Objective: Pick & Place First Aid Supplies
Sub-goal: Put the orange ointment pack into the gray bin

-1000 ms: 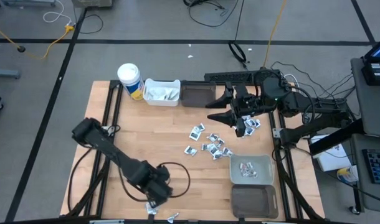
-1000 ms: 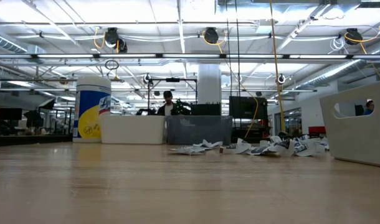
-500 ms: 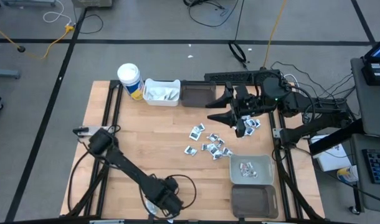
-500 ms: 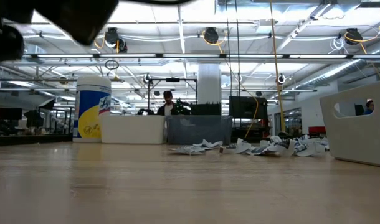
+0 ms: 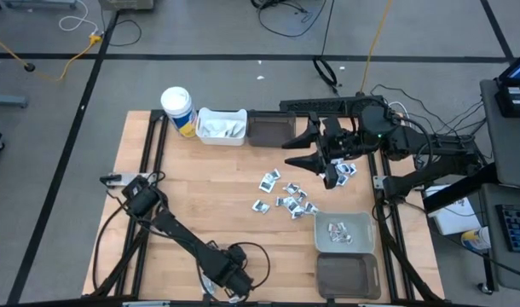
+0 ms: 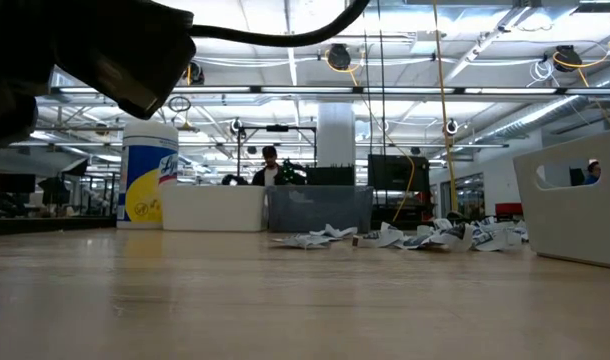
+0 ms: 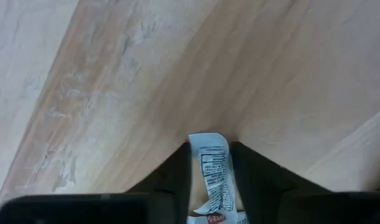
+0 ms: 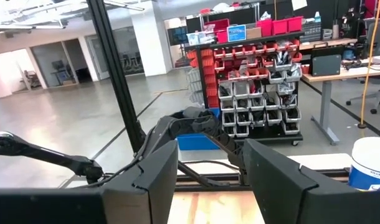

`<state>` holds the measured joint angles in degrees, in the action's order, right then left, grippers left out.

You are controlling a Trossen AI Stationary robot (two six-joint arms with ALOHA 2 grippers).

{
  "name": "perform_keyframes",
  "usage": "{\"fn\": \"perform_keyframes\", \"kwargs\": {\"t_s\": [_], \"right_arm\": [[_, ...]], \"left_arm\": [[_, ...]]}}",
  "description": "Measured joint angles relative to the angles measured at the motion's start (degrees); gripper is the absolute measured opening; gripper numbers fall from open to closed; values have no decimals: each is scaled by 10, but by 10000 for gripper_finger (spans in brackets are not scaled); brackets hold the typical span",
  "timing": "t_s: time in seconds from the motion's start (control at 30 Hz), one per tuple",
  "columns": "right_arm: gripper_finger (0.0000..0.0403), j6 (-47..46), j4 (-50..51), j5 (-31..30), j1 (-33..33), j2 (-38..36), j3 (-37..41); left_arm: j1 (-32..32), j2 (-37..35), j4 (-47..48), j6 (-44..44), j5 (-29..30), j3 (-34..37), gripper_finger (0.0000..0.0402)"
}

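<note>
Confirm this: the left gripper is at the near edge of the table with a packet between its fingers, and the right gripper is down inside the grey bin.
One thing is wrong. The right gripper is not inside the grey bin; the high view shows it above the scattered packets. The left gripper does have a packet between its fingers at the table's near edge.

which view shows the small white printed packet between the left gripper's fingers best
The left wrist view: the small white printed packet sits between the left gripper's dark fingers. In the high view the arm hides it; the low and right wrist views do not show it.
</note>
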<state>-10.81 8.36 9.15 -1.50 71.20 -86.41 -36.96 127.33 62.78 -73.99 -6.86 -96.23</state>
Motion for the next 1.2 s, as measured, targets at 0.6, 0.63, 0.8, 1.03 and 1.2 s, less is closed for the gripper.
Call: {"fn": "perform_keyframes", "kwargs": {"t_s": [0.6, 0.63, 0.8, 1.03, 1.2], "right_arm": [[180, 19, -1, 1, -1, -4, 0], [180, 19, -1, 1, -1, -5, 0], [180, 10, -1, 1, -1, -7, 0], [180, 10, -4, 0, -1, -7, 0], [180, 10, -4, 0, -1, -7, 0]], "left_arm": [[60, -138, 147, 211, 97, 4, 2], [67, -157, 153, 233, 104, 3, 2], [103, -244, 174, 320, 164, 3, 1], [156, -378, 173, 431, 240, 3, 1], [194, -462, 152, 499, 252, 3, 1]]}}
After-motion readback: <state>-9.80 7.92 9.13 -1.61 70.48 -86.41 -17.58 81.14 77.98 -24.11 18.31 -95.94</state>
